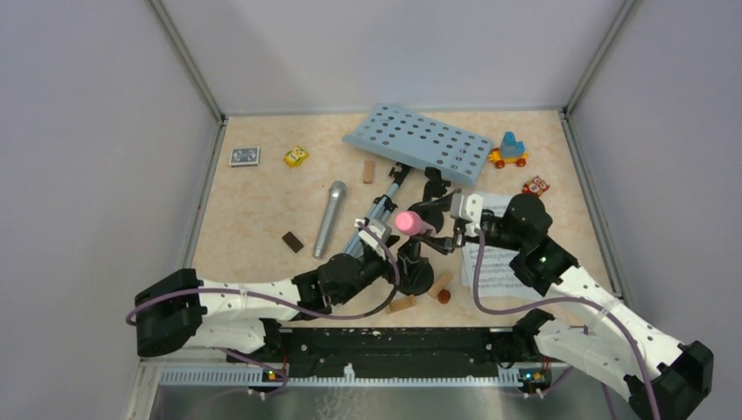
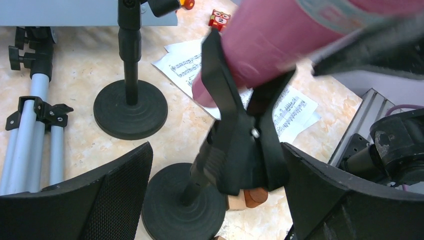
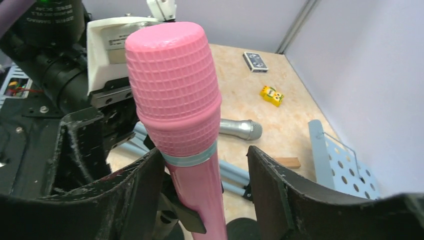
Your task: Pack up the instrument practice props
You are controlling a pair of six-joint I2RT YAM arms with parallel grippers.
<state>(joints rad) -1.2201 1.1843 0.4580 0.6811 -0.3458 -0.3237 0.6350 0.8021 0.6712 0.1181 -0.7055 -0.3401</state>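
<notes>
1 pink microphone [image 3: 175,100] stands clipped in 1 black mic holder [image 2: 235,155].

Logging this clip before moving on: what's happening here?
The pink microphone stands clipped in a black round-based holder. The right tool straddles it just below the head, with a gap showing on one side, so it is not clamped. The left tool, wide open, brackets the holder's clip. The silver microphone, the tipped-over blue music rack and the sheet music lie on the table, unpacked.
</notes>
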